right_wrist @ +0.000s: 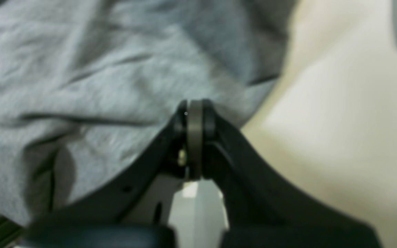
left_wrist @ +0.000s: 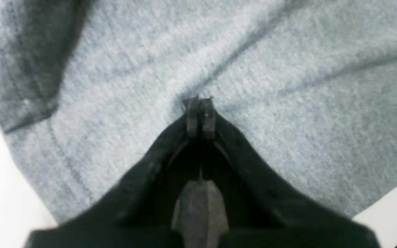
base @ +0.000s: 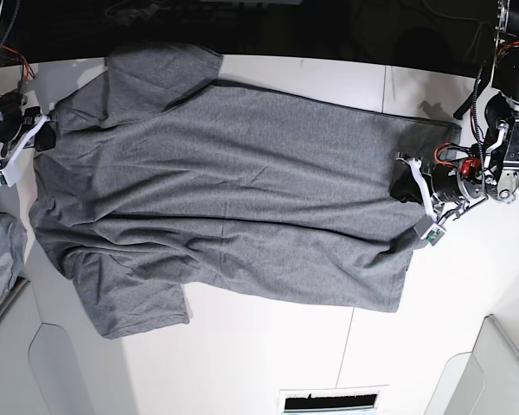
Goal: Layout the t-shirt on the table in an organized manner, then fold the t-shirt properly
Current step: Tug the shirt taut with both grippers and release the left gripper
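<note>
I'm in the layout step, both hands, left (left_wrist: 198, 103) and right (right_wrist: 195, 113), clamped on the heather-grey knit t-shirt (base: 233, 190) spread over the white tabletop (base: 268, 346); next, I'd tug outward to flatten wrinkles.

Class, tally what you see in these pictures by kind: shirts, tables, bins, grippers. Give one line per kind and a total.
T-shirts: 1 spread on the table, plus more grey shirt cloth at the left edge
Table: 1
Light grey bins: 2, one at the lower left, one at the lower right
Grippers: 2, left gripper, right gripper
Total: 6, plus the shirt cloth at the left edge
</note>
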